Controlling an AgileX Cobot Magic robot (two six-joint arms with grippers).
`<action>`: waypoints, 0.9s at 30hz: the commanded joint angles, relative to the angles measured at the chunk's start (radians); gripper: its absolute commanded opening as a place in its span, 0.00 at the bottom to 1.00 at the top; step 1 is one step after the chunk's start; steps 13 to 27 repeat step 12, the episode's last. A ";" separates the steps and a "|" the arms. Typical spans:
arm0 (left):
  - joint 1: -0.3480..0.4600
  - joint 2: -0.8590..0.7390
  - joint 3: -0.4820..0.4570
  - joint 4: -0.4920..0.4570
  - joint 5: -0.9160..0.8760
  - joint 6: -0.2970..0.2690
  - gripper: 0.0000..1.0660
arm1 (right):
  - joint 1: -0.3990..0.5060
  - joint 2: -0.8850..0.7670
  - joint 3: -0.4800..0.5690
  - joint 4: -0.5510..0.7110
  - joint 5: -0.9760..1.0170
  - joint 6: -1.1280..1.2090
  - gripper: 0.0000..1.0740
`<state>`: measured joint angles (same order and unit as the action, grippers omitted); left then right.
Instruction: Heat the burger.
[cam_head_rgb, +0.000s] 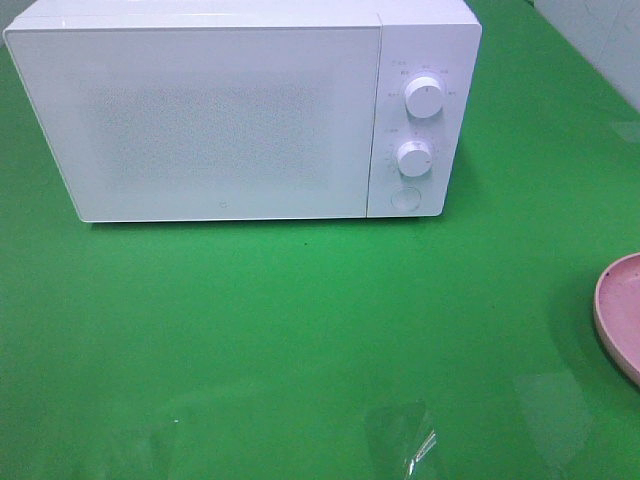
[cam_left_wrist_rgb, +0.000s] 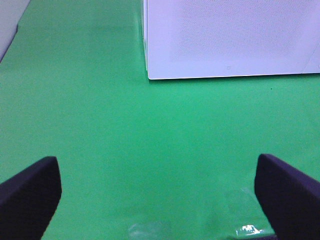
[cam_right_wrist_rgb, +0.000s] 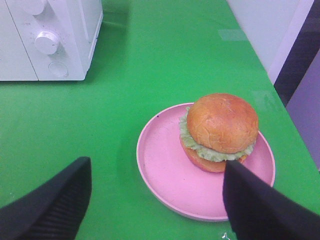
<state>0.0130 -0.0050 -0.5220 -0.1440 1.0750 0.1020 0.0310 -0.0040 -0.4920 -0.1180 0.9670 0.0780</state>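
Your burger (cam_right_wrist_rgb: 220, 131) sits on the pink plate (cam_right_wrist_rgb: 165, 175) on the green counter (cam_head_rgb: 300, 330), well apart from the closed white microwave (cam_head_rgb: 220, 110). Your left pincer (cam_left_wrist_rgb: 160, 195) gapes wide and empty. Your right pincer (cam_right_wrist_rgb: 157, 200) hangs spread wide near the plate, gripping nothing.

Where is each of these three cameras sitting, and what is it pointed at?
Exterior high: above the table, looking down on the closed microwave; no arm shows.
Left wrist: behind the open left claw, facing the microwave's door corner.
Right wrist: behind the open right claw, facing the burger on its pink plate.
All share the microwave.
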 joint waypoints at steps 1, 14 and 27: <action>0.003 -0.022 0.005 -0.010 -0.002 0.000 0.92 | -0.005 -0.027 0.003 -0.004 -0.007 -0.001 0.66; 0.003 -0.022 0.005 -0.010 -0.002 0.000 0.92 | -0.005 -0.027 0.003 -0.004 -0.007 -0.001 0.66; 0.003 -0.022 0.005 -0.010 -0.002 0.000 0.92 | -0.005 -0.027 0.003 -0.004 -0.007 -0.001 0.66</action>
